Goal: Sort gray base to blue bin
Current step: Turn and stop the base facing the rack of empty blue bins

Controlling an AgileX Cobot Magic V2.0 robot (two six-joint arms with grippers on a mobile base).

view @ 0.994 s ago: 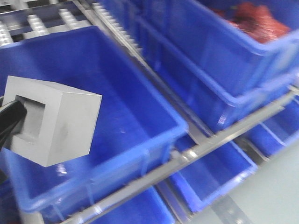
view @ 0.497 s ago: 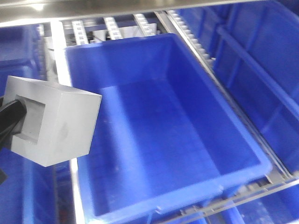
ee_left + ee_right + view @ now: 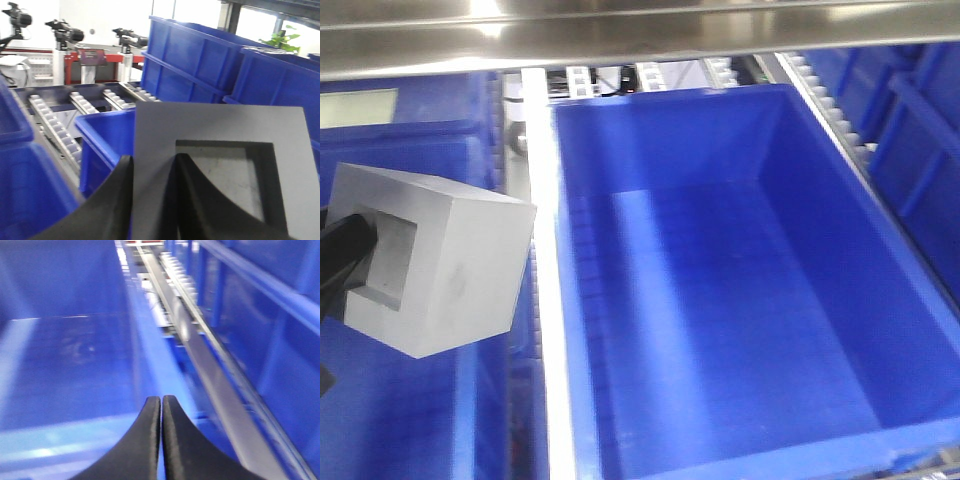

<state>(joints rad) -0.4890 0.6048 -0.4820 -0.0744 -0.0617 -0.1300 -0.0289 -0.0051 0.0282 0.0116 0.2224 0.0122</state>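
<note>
Mia: Where is the gray base?

Tom: It is up in the air, on the left side of the front view. The left pincer has hold of it.

Mia: How does it hold it?

Tom: One of its black fingers is down in the square hole of the block. The other one is on the outside, to the left. They squeeze one wall of the block between them, so the pincer is open only as wide as that wall.

Mia: Is the block in the blue bin?

Tom: No. From the front it shows to the left of the blue bin. A shiny metal rail runs between the two. Behind the block is another blue bin, the one with a pale label.

Mia: Which way does the square hole face?

Tom: In the front view it faces left, where the black finger goes in.

Mia: What does the blue bin look like?

Tom: It is big and deep. You can see down to its floor, and a band of light lies across it.

Mia: And the right pincer?

Tom: It is closed up tight. Its two black fingers press tip to tip and hold nothing. Below it there is a blue tub and a metal rail to the right, but that picture is blurry. I cannot tell which tub it is.
</note>
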